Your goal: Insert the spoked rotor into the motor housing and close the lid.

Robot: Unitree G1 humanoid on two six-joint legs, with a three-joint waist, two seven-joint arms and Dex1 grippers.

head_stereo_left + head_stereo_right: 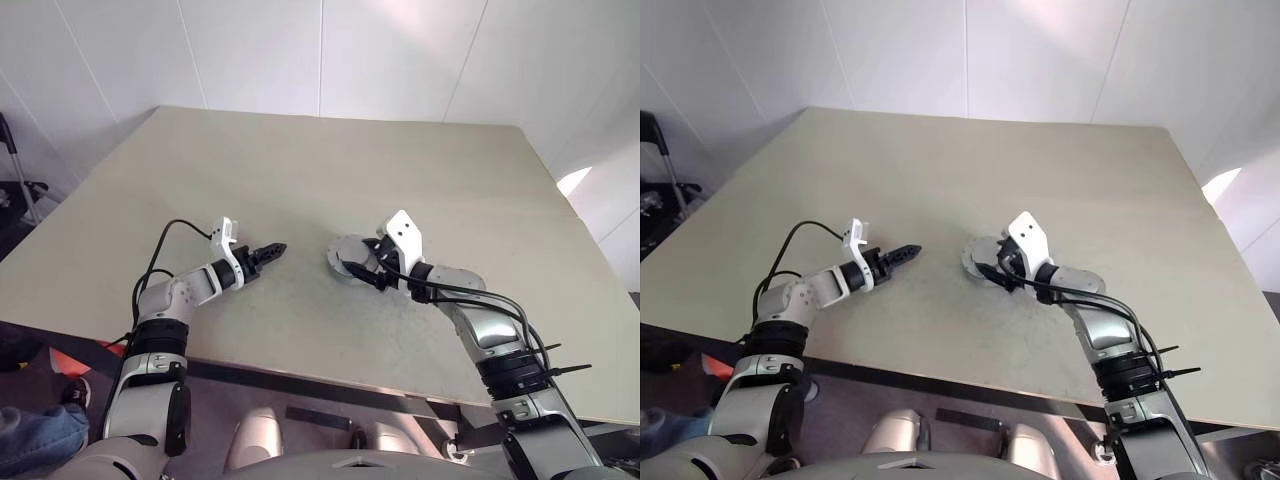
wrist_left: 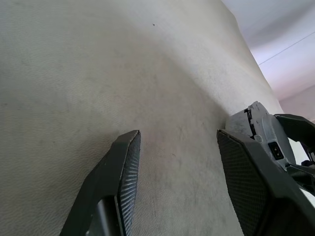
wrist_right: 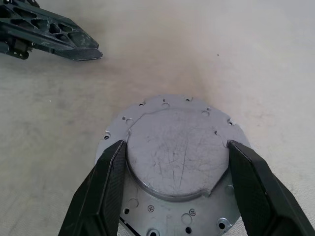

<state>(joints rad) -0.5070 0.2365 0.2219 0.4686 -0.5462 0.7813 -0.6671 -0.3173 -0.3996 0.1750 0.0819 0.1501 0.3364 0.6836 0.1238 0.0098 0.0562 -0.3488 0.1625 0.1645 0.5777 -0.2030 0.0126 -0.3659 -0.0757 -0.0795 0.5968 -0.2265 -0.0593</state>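
In the left eye view, the right end effector [image 1: 358, 270] sits in the middle of the frame, just right of centre. Its black fingers reach around a round silver metal disc [image 1: 345, 257] lying flat on the table [image 1: 330, 170]. The left end effector [image 1: 270, 250] is a bit to the left of the disc, with bare table in between. Its tip points at the disc. So the right arm is the nearer one.

In the right eye view it looks the same. The disc is right at the right end effector's tip, and the left one stays apart from it.

In the left wrist view, the two fingers [image 2: 123, 172] stand wide apart with nothing between them but table. The right arm's black fingers show at the right edge.

In the right wrist view, the lid fills the lower middle. It is a flat plate with small holes and a raised round part on top. The two fingers [image 3: 106, 189] stand wide, one on each side of the raised part. They hold it. The disc has no long side, it is round. The spoked wheel and the copper part cannot be seen, perhaps under the lid.
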